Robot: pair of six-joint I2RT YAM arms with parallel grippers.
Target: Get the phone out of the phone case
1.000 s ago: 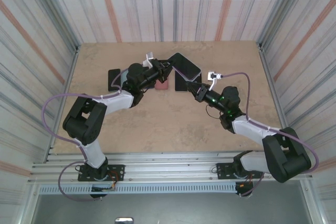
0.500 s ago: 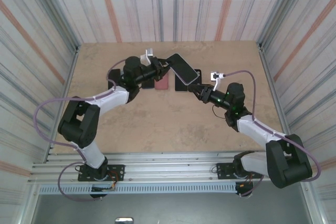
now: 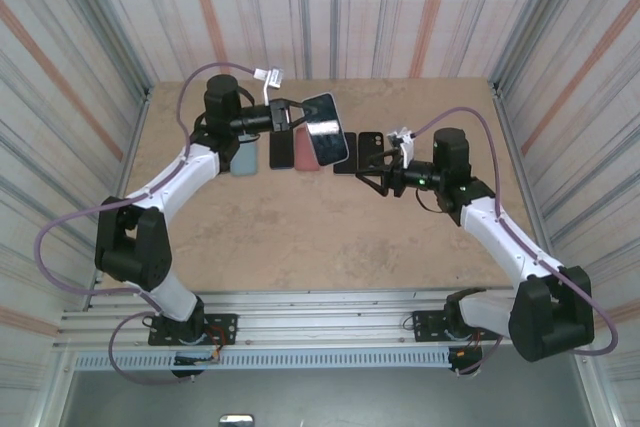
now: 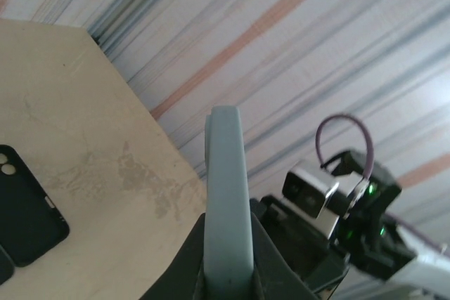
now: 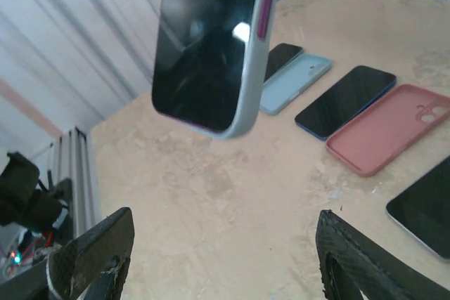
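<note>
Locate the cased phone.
The cased phone hangs above the table at back centre in the top view, clamped by the left claw, near the pink case.

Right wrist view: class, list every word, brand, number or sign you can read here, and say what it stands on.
None can be read. The cased phone shows a dark, blank screen. The pink case, the blue case and the loose phone carry no legible mark.
</note>
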